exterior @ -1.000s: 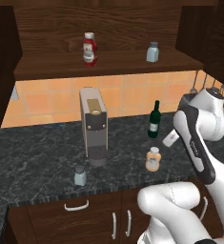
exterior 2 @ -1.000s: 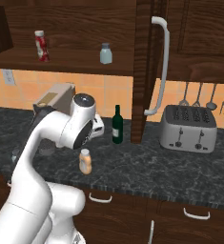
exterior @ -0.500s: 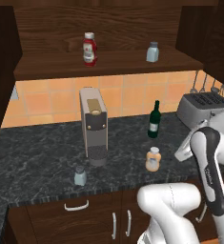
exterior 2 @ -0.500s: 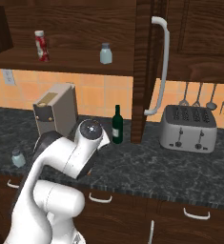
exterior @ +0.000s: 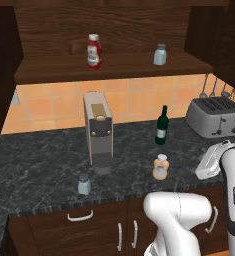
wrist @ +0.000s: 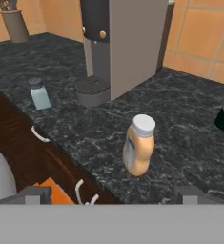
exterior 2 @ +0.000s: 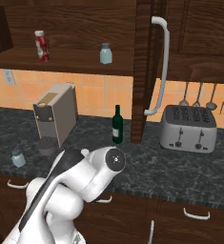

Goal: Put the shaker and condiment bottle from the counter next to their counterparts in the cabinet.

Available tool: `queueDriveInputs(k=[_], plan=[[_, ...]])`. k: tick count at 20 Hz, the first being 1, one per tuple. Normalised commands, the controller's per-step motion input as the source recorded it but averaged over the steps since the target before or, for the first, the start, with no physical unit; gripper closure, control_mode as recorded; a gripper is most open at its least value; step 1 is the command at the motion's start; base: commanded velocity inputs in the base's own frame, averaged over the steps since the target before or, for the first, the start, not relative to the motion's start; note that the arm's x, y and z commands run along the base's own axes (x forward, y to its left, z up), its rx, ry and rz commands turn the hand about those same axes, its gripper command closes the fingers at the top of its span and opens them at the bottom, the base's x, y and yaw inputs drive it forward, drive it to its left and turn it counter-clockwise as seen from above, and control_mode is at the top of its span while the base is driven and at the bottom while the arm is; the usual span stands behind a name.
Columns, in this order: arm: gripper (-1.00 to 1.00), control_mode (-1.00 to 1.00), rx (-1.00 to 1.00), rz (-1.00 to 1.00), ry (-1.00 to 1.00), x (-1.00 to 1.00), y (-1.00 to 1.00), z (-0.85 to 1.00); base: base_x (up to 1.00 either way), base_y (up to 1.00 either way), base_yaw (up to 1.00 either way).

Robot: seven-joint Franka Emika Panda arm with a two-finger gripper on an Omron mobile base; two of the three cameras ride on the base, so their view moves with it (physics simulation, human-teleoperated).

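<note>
Orange-tan, white-capped, the condiment bottle (wrist: 138,145) stands upright near the front edge of the black stone counter (wrist: 189,124), ahead of the wide-open, empty gripper (wrist: 108,194). The pale shaker (exterior: 84,184) stands apart, just beside the coffee machine (exterior: 98,131); their counterparts (exterior: 93,51) stand on the cabinet (exterior: 114,67) shelf.

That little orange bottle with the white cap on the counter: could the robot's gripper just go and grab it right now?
Probably yes. In the hand view the condiment bottle stands alone on the counter, ahead of the open gripper. The coffee machine and the shaker stand well apart from it.
</note>
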Motion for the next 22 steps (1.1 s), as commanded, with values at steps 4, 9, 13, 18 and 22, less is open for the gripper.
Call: queueDriveInputs(k=[4, 9, 13, 18, 22], plan=[[-1.00, -1.00, 0.00, -0.03, -0.11, 0.00, 0.00, -0.18, 0.00, 0.00, 0.00], [-1.00, -1.00, 0.00, -0.04, -0.03, 0.00, 0.03, -0.29, 0.00, 0.00, 0.00], [-1.00, -1.00, 0.03, -0.03, -0.11, 0.00, 0.09, -0.29, 0.00, 0.00, 0.00], [-1.00, -1.00, 0.08, -0.01, -0.10, 0.06, 0.19, -0.34, 0.00, 0.00, 0.00], [-1.00, -1.00, 0.05, -0.07, -0.06, 0.25, 0.24, -0.25, 0.00, 0.00, 0.00]])
